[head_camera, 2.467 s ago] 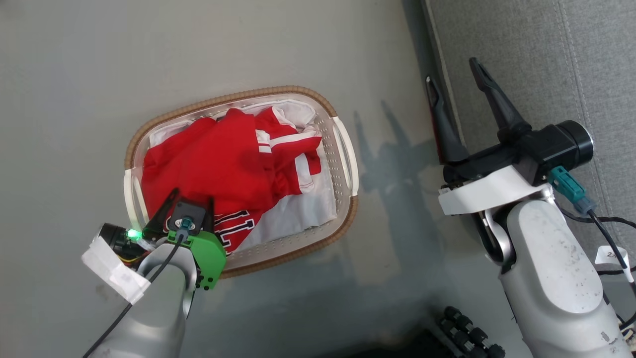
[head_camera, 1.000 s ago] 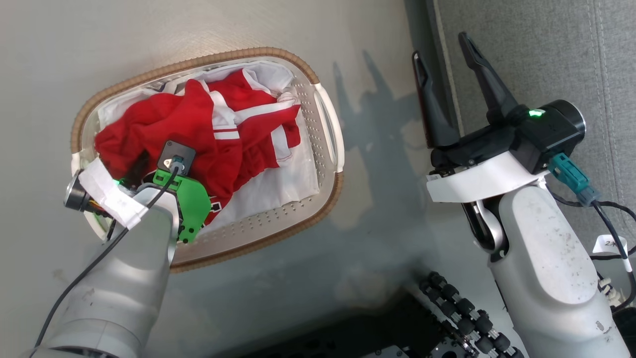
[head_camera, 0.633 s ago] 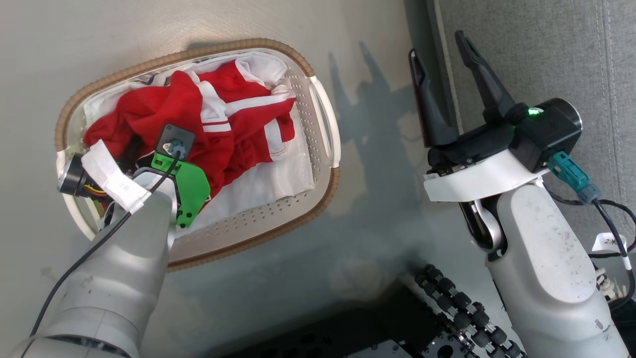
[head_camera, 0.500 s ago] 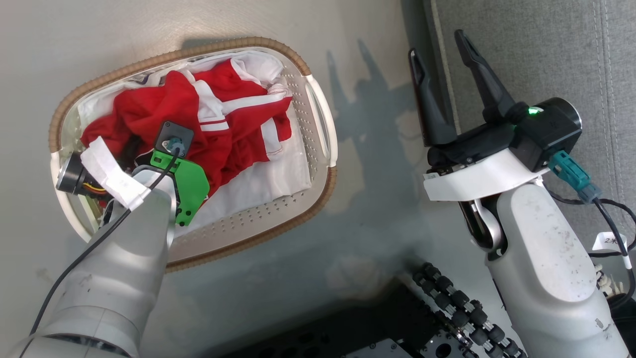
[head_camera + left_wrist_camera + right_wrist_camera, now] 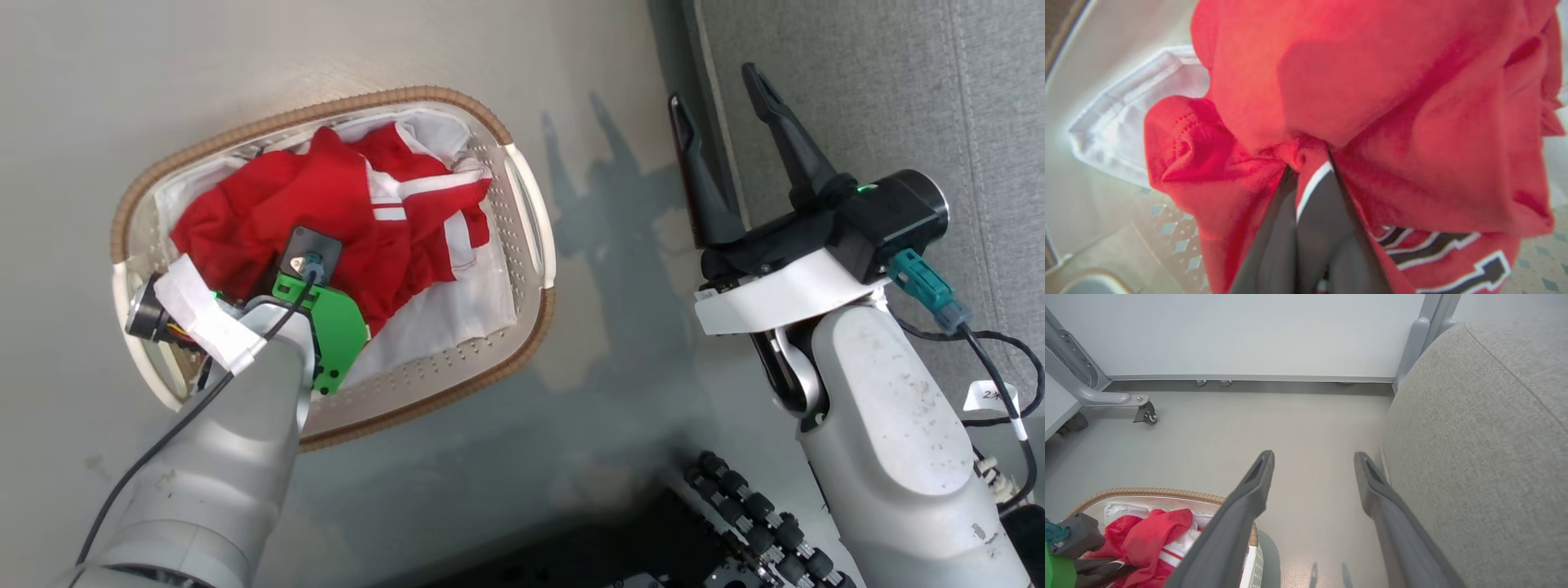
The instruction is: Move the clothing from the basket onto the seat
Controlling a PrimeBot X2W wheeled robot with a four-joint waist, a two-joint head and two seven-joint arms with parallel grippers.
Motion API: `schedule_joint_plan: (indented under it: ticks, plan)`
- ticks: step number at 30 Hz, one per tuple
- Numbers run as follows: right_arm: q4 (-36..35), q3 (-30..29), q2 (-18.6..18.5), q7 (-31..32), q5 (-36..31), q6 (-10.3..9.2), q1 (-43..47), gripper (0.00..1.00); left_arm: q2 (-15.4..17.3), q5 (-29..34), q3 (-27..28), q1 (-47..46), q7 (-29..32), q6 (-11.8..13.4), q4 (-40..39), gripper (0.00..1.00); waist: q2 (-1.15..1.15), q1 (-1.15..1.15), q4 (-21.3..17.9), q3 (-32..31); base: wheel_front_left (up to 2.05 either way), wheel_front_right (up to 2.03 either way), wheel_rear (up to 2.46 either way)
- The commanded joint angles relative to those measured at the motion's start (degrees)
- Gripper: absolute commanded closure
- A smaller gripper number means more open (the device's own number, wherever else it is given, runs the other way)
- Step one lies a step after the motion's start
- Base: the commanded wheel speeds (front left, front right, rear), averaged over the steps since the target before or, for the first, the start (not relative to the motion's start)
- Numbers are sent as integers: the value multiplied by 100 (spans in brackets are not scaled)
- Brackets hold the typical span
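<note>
The clothing [image 5: 326, 204], red fabric with white stripes, lies bunched in the basket [image 5: 384, 98], a white perforated tub with a brown woven rim, on the floor. My left arm reaches down into the basket's near-left end. In the left wrist view my left gripper [image 5: 1310, 157] is shut on a fold of the red clothing [image 5: 1372, 102], and black-and-white numerals [image 5: 1453, 249] show beneath. My right gripper [image 5: 710, 86] hangs open and empty between the basket and the seat [image 5: 882, 98], a grey upholstered cushion at the right. The right wrist view shows the right gripper [image 5: 1313, 456] beside the seat [image 5: 1486, 437].
A plain white liner sheet [image 5: 457, 310] lies under the clothing. My base with black rollers [image 5: 735, 523] sits at the bottom edge. A grey frame leg with a caster [image 5: 1145, 412] and a wall stand beyond the basket [image 5: 1147, 492]. Bare floor separates basket and seat.
My left gripper has closed on the red fabric in the basket. The head camera has shifted, so the whole picture moved. The right gripper stays open.
</note>
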Motion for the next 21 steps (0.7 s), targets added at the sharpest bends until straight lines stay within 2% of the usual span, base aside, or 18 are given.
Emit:
schedule_joint_plan:
  ticks: [1, 9, 16, 21]
  plan:
    - [49, -36, -18, -27, -63, -2, 73, 0, -25, -43, -15, 114, -83, 0, -8, 100, 0, 0, 111, -277, 0, 0, 0]
    - [240, 16, -23, -27, -153, -2, 280, 0, -117, -271, -55, 505, -466, -25, -14, 100, 0, 0, 369, -956, 0, 0, 0]
    - [416, 19, -84, -27, -156, -2, 496, 0, -138, -560, -119, 910, -767, -191, -122, 100, 0, 0, 614, -1563, 0, 0, 0]
    - [559, 4, -130, -27, -143, -3, 720, 0, -136, -800, -270, 1226, -932, -284, -472, 100, 0, 0, 787, -2015, 0, 0, 0]
